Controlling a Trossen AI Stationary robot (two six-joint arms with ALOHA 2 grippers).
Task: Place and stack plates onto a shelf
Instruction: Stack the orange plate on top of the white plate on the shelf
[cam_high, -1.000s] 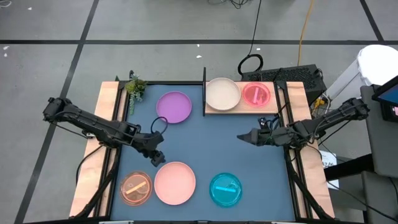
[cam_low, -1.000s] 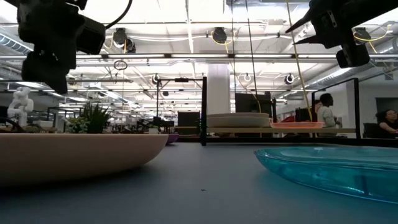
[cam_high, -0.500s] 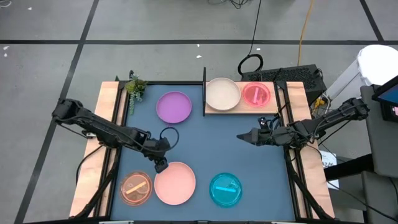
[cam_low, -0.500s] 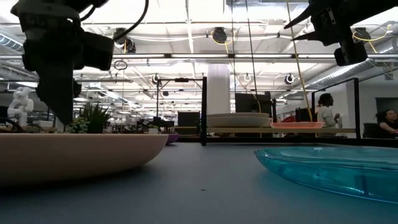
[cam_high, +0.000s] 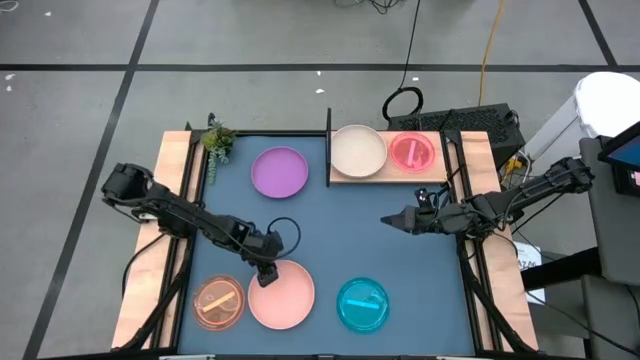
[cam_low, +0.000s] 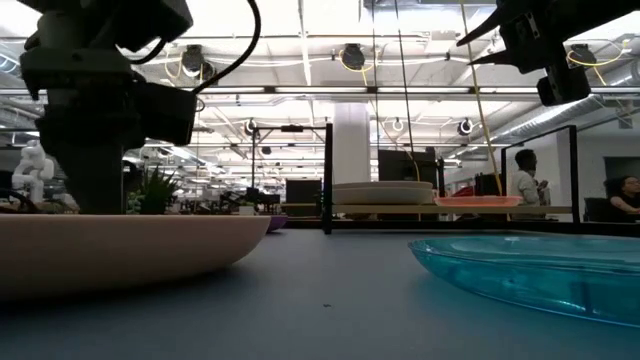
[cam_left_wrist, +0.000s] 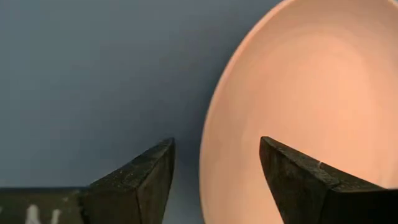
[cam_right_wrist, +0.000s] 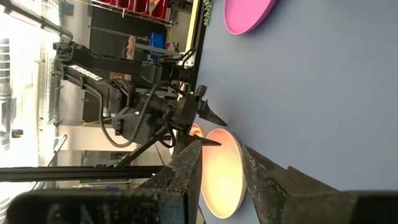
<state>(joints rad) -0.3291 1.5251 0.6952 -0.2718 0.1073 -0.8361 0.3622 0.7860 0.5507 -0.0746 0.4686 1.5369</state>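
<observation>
Since the earlier frame your left gripper (cam_high: 266, 276) has travelled down toward the near edge of the mat and now sits over the far-left rim of the pink plate (cam_high: 283, 296). Its fingers (cam_left_wrist: 143, 180) are spread apart, straddling that rim: one over the bare dark blue mat (cam_high: 330, 230), the other over the plate's inside. You can't tell from the views whether they touch the plate.

Just left of the pink plate, at the near-left corner, lies the orange dish (cam_high: 218, 302); to its right, along the near edge, lies the cyan dish (cam_high: 362, 304). Further back, the purple plate (cam_high: 279, 172) rests on the mat near the far edge, with a small green plant (cam_high: 217, 141) at the far-left corner.

Your right gripper (cam_high: 386, 220) has not moved: it hovers above the mat toward the right edge, fingers drawn close together and empty.

On the shelf (cam_high: 438, 174) at the far-right corner, the cream plate (cam_high: 358, 150) sits beside the black upright panel (cam_high: 329, 148), and the magenta dish (cam_high: 412, 151) lies just right of it.
</observation>
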